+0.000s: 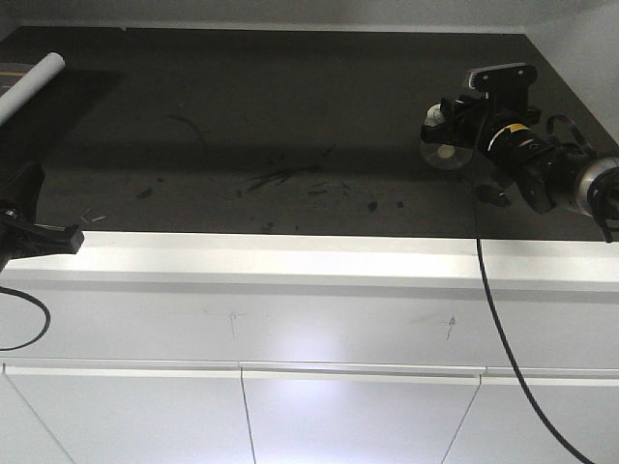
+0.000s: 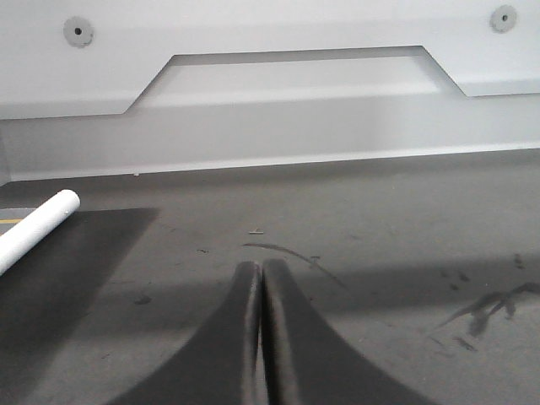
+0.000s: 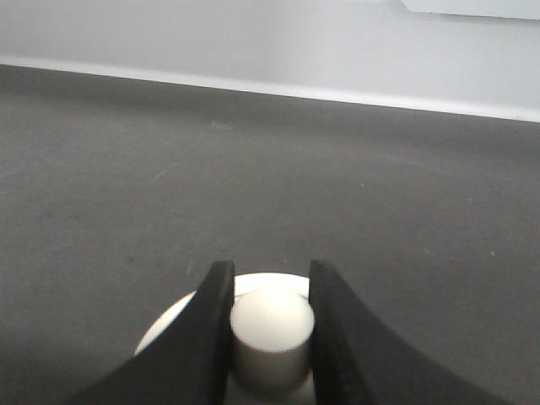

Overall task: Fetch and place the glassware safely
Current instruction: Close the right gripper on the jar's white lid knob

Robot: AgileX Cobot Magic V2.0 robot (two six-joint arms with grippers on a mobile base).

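Note:
The glassware is a small clear jar with a cream-white lid, at the right side of the dark countertop. My right gripper is shut on the lid's round knob, one black finger on each side; in the right wrist view the gripper hides most of the lid. Whether the jar rests on the counter or hangs just above it cannot be told. My left gripper is at the counter's front left edge, far from the jar. In the left wrist view, the left gripper is shut with nothing in it.
A white tube lies at the far left of the counter. Dark scuff marks cross the middle. A white back panel with a recess bounds the far side. A black cable hangs over the white front edge.

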